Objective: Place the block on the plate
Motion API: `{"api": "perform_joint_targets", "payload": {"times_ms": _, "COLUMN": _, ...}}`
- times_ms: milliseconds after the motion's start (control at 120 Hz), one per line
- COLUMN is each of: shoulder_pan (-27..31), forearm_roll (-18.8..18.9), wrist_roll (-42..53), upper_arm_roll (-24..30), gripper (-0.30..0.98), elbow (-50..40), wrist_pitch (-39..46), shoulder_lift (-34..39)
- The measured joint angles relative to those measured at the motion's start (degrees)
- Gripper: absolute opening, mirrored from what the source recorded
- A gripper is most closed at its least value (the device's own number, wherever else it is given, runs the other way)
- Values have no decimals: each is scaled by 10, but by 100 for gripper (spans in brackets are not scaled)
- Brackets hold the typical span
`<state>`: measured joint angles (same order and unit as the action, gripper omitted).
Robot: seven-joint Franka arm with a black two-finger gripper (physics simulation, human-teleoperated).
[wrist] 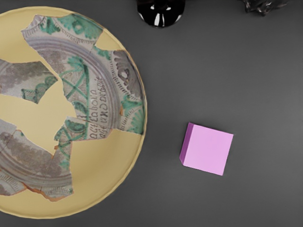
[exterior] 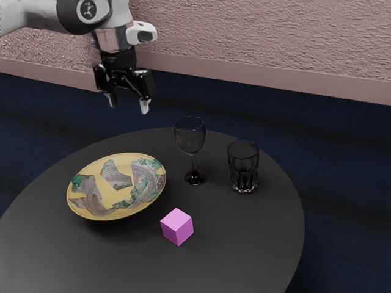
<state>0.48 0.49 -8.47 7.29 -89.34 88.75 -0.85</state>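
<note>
In your exterior view, taking twelve o'clock as the far side, a small, solid pink-violet block rests flat on the dark worktop, off the plate and near its rim at four o'clock. The block is a plain cube with a paler top, turned so that an upright edge points roughly toward six o'clock. The plate is wide, round and face up, its yellow ground and rim set with jagged grey and green patterned pieces; your wrist view shows dark lettering on one.
</note>
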Motion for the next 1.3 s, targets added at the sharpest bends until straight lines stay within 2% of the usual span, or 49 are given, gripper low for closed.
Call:
{"api": "perform_joint_targets", "payload": {"times_ms": 75, "shoulder_pan": -8, "forearm_roll": 1, "wrist_roll": -7, "upper_arm_roll": 1, "gripper": 69, "elbow": 0, "wrist_pitch": 1, "shoulder_lift": -2}}
{"api": "perform_joint_targets", "payload": {"times_ms": 325, "shoulder_pan": 19, "forearm_roll": 33, "wrist_roll": 4, "upper_arm_roll": 59, "gripper": 69, "elbow": 1, "wrist_pitch": -16, "shoulder_lift": -8}}
{"api": "perform_joint_targets", "payload": {"times_ms": 408, "shoulder_pan": 12, "forearm_roll": 36, "wrist_roll": 28, "upper_arm_roll": 66, "gripper": 69, "elbow": -8, "wrist_pitch": 3, "shoulder_lift": -31}}
{"api": "perform_joint_targets", "payload": {"times_ms": 542, "shoulder_pan": 5, "forearm_roll": 35, "wrist_roll": 67, "upper_arm_roll": 68, "gripper": 69, "elbow": -84, "wrist_pitch": 71, "shoulder_lift": -46}}
{"api": "perform_joint_targets", "payload": {"times_ms": 975, "shoulder_pan": 6, "forearm_roll": -15, "wrist_roll": 149, "upper_arm_roll": 84, "gripper": 69, "elbow": -207, "wrist_pitch": 255, "shoulder_lift": -122}}
{"api": "perform_joint_targets", "payload": {"times_ms": 1300, "shoulder_pan": 8, "forearm_roll": -50, "wrist_roll": 172, "upper_arm_roll": 50, "gripper": 69, "elbow": -213, "wrist_pitch": 320, "shoulder_lift": -170}}
